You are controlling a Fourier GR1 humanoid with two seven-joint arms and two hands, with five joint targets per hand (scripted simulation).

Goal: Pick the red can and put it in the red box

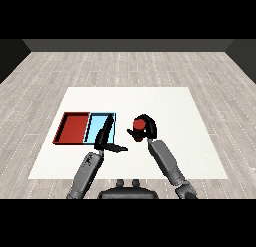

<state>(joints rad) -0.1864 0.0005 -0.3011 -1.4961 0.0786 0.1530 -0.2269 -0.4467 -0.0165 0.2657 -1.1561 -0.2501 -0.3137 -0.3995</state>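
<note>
The right hand curls round the upright red can, right of the light blue tray.

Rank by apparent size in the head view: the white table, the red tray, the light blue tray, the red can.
1. white table, by far the largest.
2. red tray and light blue tray: they look about alike, and the left hand covers part of the blue one, so no ranking.
3. red can, smallest, held in the right hand.

The right hand is raised with fingers curled closed, while the left hand stretches forward, fingers straight.
</note>
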